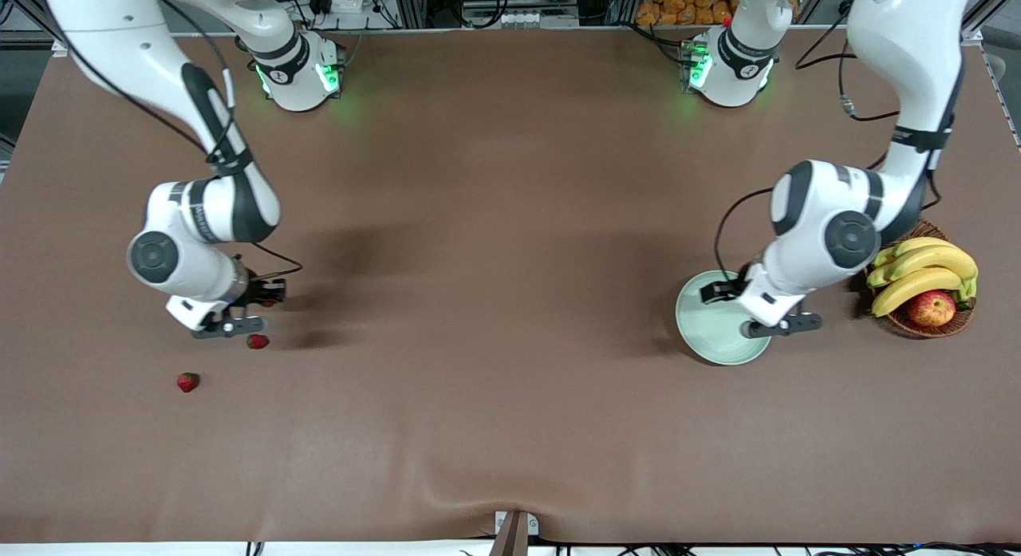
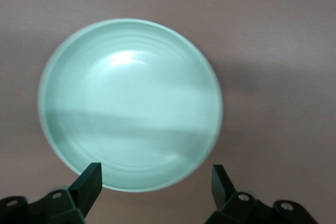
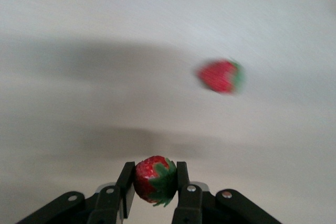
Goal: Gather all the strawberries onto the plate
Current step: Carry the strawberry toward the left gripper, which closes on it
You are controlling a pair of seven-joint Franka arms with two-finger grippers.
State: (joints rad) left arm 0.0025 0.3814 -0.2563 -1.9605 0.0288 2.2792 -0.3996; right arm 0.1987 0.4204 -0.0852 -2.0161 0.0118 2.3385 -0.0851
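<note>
Nearest cam, two strawberries [image 1: 187, 381] lie loose by right gripper [image 3: 155, 183], clamped on a third; it should carry steady w/o squeezing to plate [image 1: 706, 333], where left gripper [image 2: 155, 182] hangs open.

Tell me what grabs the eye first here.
The right gripper, up over the right arm's end of the table, has its jaws shut on a strawberry, with two loose strawberries on the cloth below. At the left arm's end, the left gripper hangs open over the bare mint plate, beside a fruit basket.
</note>
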